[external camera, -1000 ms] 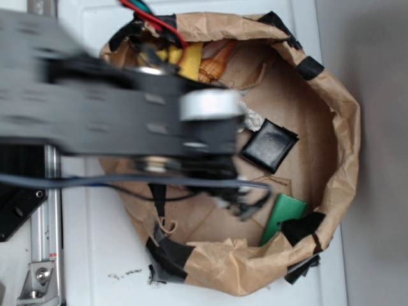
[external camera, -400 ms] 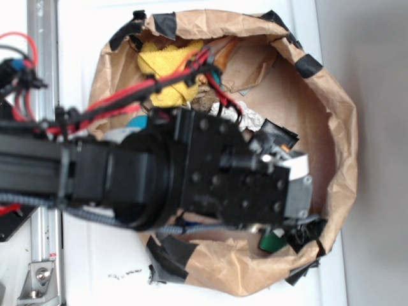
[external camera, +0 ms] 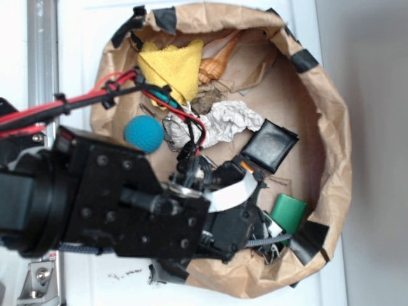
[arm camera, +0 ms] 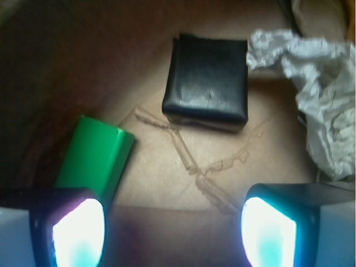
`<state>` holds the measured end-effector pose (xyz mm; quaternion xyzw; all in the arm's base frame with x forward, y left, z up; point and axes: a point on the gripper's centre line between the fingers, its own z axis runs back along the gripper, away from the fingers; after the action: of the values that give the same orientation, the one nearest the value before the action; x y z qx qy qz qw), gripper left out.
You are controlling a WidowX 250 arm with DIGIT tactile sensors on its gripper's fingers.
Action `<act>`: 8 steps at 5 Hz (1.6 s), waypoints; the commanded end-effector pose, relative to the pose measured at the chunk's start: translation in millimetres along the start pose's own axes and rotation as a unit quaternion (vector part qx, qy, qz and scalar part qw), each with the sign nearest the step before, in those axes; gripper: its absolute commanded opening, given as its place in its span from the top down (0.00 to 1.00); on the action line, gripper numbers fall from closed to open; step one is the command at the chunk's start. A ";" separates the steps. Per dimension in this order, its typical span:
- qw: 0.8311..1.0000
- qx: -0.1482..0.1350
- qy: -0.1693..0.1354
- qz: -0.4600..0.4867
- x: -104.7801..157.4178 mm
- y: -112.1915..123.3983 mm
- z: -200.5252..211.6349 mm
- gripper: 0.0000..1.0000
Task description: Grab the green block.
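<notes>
Not yet grabbing the green block (arm camera: 95,158): lying flat on the brown floor of the paper bag (external camera: 331,127), near its lower wall, untouched. Hovering just above the bag floor with the hand (arm camera: 172,231) spread wide open, 2 glowing fingertips (arm camera: 78,231) showing at the bottom of the wrist view, nothing between them. Sitting off-centre: green block's near end just beside the left-of-frame fingertip, not in the gap. Remaining, by judgement: shifting sideways over the block, lowering, closing, lifting.

Hiding much of the bag's lower half behind the arm in the exterior view; showing only part of the green block (external camera: 290,212) past the hand there. Washing out the fingertip surfaces with glare. Cutting off the crumpled white paper (arm camera: 314,89) at the right edge; black square pad (arm camera: 206,79) lying clear, well apart from the block.
</notes>
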<state>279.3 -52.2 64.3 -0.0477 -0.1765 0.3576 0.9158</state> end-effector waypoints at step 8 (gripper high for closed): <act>0.996 -0.007 0.079 -0.040 -3.3 -1.3 -13.3 1.00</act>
<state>270.8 -59.2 33.6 -0.0542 -0.0750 0.3098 0.9463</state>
